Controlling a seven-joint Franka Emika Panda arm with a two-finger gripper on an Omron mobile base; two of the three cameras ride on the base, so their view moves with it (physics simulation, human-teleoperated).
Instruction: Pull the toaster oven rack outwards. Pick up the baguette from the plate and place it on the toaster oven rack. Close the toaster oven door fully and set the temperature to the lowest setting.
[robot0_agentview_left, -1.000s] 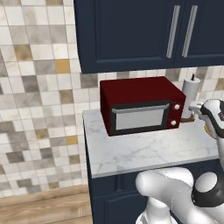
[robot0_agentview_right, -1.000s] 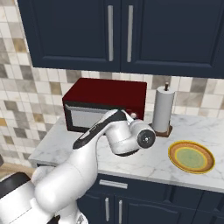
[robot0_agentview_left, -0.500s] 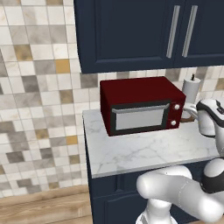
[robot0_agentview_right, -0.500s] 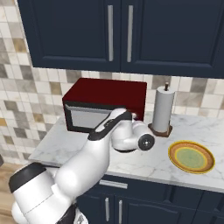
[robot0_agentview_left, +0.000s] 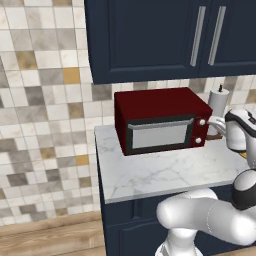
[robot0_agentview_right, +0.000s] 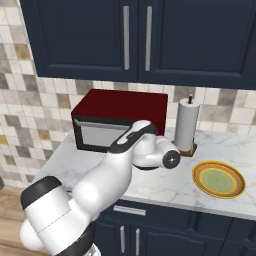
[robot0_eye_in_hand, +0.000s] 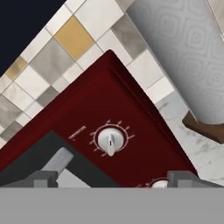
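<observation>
My gripper (robot0_eye_in_hand: 113, 181), jaws wide and empty, faces the toaster oven's (robot0_eye_in_hand: 131, 131) upper knob (robot0_eye_in_hand: 110, 141); the door handle (robot0_eye_in_hand: 57, 159) lies beside it.

Glossy white arm (robot0_agentview_right: 107, 175) of rounded, bulbous shells, with dark grey to black bands at joints. Black band across base joint cap, lower left of right base view. Round dark disc with pale ring on wrist end (robot0_agentview_right: 171, 159). Grey, blocky finger tips (robot0_eye_in_hand: 43, 179).
</observation>
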